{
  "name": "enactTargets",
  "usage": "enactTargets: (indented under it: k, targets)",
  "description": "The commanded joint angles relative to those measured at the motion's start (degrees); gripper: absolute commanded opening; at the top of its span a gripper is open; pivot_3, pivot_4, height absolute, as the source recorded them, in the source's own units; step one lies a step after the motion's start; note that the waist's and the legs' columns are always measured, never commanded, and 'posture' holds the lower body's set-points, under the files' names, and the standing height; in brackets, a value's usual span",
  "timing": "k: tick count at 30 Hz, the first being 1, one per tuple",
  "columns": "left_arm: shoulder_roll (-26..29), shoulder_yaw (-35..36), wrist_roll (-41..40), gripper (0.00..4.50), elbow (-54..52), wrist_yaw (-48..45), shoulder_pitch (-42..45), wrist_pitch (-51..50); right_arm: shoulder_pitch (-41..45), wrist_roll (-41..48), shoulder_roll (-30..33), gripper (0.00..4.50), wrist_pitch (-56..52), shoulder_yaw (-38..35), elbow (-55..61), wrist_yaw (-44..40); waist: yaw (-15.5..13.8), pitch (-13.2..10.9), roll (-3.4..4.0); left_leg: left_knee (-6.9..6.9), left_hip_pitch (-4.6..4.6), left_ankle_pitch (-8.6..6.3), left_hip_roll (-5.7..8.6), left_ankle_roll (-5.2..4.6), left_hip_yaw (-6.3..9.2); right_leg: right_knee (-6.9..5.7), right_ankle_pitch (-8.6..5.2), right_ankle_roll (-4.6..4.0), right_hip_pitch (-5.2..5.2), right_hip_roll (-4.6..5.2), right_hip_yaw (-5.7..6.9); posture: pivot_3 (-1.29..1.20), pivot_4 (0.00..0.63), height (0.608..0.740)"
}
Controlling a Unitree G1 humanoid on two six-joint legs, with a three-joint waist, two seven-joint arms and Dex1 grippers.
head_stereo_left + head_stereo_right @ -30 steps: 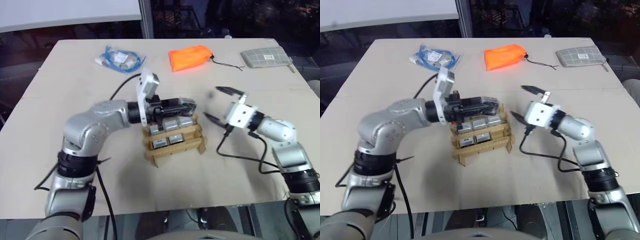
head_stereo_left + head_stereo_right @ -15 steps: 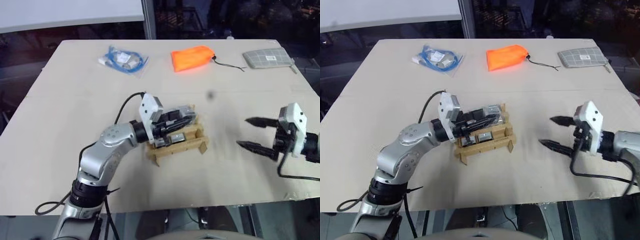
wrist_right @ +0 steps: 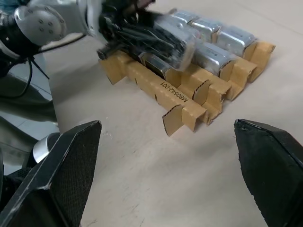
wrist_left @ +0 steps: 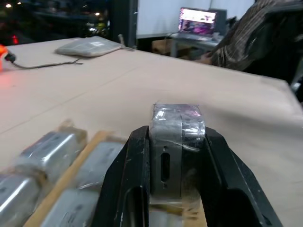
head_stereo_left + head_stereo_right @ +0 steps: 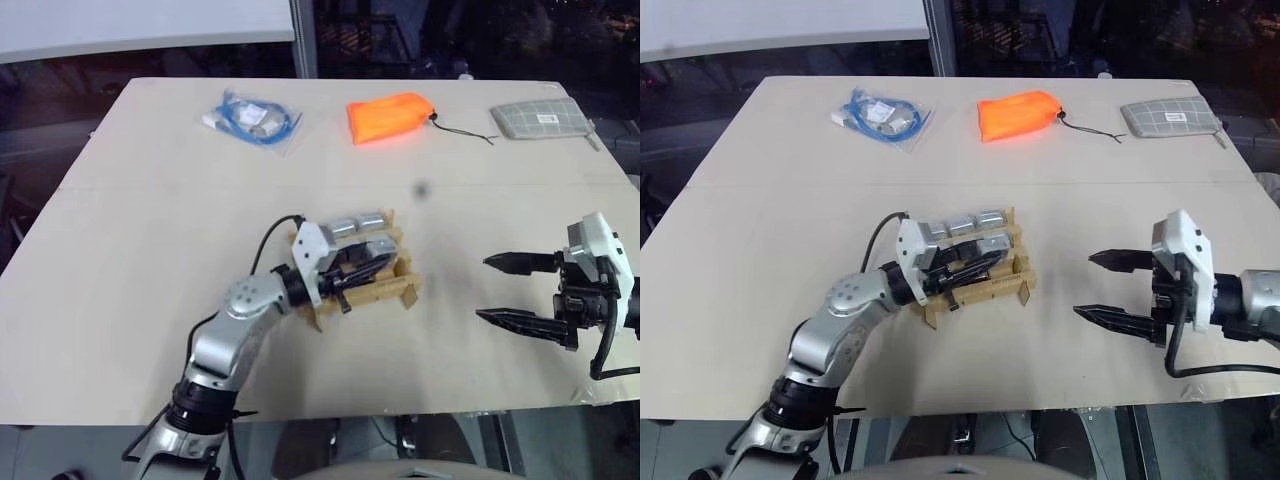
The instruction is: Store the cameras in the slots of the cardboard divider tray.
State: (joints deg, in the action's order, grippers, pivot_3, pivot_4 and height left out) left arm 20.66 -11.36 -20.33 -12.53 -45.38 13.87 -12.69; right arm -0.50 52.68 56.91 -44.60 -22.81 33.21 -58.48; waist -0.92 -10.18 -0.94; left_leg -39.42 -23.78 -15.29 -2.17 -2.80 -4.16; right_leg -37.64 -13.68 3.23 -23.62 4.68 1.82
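A broad, pale beige table [image 5: 150, 260] spreads across the scene, a faint seam running straight across it from side to side, and past its far edge the room drops into darkness behind black glass. A white panel [image 5: 140, 25] sits at the far left, with a dark upright post [image 5: 305, 40] beside it. Off in the distance from the left wrist view, a lit computer screen [image 4: 196, 21] glows pink and white, and a person's striped sleeve [image 4: 251, 33] leans on the table's edge.

cameras [image 5: 358, 222] in tray [image 5: 398, 292], pouch [image 5: 541, 115] probably far right
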Motion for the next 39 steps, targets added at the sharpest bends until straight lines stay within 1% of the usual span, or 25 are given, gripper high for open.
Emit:
enactTargets:
  k: [1,5,11,15,19,26,32,33,35,36,37,39]
  targets:
    - [-1.4,-0.8,2.1,0.78,2.1,-1.0,0.9,5.3,-2.0,0.5,-1.0,4.45,2.7,-3.2,1.2,-1.8,-0.1,0.0,-0.05,0.00,0.00,0.00,0.00,0.00,0.03,0.01,0.00,0.00,0.01,0.00,0.03,0.00,0.150,0.740]
    - [-3.1,-1.1,1.9,0.78,3.6,-1.6,1.0,6.9,-3.8,-1.4,-1.0,4.45,4.7,-3.7,0.3,-2.7,-0.1,0.1,-0.05,-0.01,0.04,0.00,0.00,-0.01,0.03,0.00,0.00,0.00,0.08,0.02,0.03,0.00,0.150,0.740]
    - [-4.6,-1.3,2.0,0.78,5.0,-2.6,0.7,7.6,-3.5,-1.9,-1.1,4.45,6.0,-3.6,-0.4,-2.2,0.0,0.1,-0.05,-0.04,0.07,0.00,-0.02,-0.01,0.05,-0.02,0.00,0.00,0.10,-0.01,0.04,0.00,0.150,0.740]
    - [-4.5,-1.6,2.0,0.78,5.3,-3.4,0.2,6.9,-3.4,-2.1,-1.2,4.45,6.3,-3.7,-0.5,-1.7,0.0,0.1,-0.04,-0.04,0.07,0.00,-0.03,-0.01,0.05,-0.02,0.00,0.00,0.10,-0.02,0.04,0.00,0.150,0.740]
    - [-3.2,-1.7,3.6,0.78,6.1,-4.5,0.0,8.3,-3.3,-2.1,-1.4,4.45,6.6,-3.8,-0.5,-1.1,0.0,0.2,-0.03,-0.04,0.08,0.00,-0.02,-0.01,0.05,-0.02,0.00,0.00,0.11,-0.01,0.04,0.00,0.150,0.740]
    - [-2.4,-1.3,4.5,0.78,6.6,-4.4,-0.3,8.6,-2.7,-2.1,-1.8,4.45,7.3,-3.5,-0.6,-0.1,0.1,0.3,0.03,-0.04,0.10,0.00,-0.03,-0.01,0.05,-0.03,0.00,0.00,0.13,-0.01,0.04,0.00,0.150,0.740]
    - [-1.7,-1.3,4.1,0.78,6.2,-4.8,-0.8,7.6,-2.3,-2.3,-2.0,4.45,7.7,-3.2,-0.8,0.3,0.1,0.6,0.14,-0.04,0.12,0.00,-0.03,-0.02,0.05,-0.03,0.00,0.00,0.14,-0.01,0.03,0.00,0.150,0.740]
    - [-1.6,-1.3,4.1,1.81,6.3,-4.9,-0.8,7.5,-2.2,-2.4,-2.0,4.50,7.8,-3.1,-0.9,0.4,0.1,0.7,0.18,-0.04,0.12,-0.01,-0.03,-0.02,0.05,-0.03,0.00,0.00,0.14,-0.02,0.03,0.00,0.150,0.740]
    - [-1.4,-1.3,4.0,2.53,6.5,-4.9,-0.8,7.3,-1.9,-2.4,-2.1,4.50,8.0,-2.9,-1.0,0.5,0.1,0.7,0.20,-0.04,0.13,-0.01,-0.03,-0.02,0.05,-0.03,0.00,0.00,0.14,-0.01,0.03,0.00,0.150,0.740]
    - [-1.4,-1.2,3.8,3.07,6.6,-4.9,-0.8,7.0,-1.9,-2.5,-2.1,4.50,8.1,-2.8,-1.1,0.5,0.1,0.7,0.21,-0.04,0.13,-0.01,-0.03,-0.02,0.05,-0.03,0.00,0.00,0.14,-0.01,0.03,0.00,0.150,0.740]
    - [-1.2,-1.3,3.8,3.44,6.6,-5.1,-0.7,6.9,-1.9,-2.5,-2.1,4.50,8.2,-2.8,-1.1,0.5,0.1,0.7,0.22,-0.04,0.13,-0.01,-0.03,-0.02,0.05,-0.03,0.00,0.00,0.15,-0.01,0.03,0.00,0.150,0.740]
    - [-0.9,-1.4,4.0,4.41,6.7,-5.5,-0.6,7.1,-1.9,-2.5,-2.1,4.50,8.3,-2.7,-1.1,0.6,0.1,0.8,0.23,-0.04,0.13,-0.01,-0.03,-0.02,0.05,-0.03,0.00,0.00,0.15,-0.01,0.03,0.00,0.150,0.740]
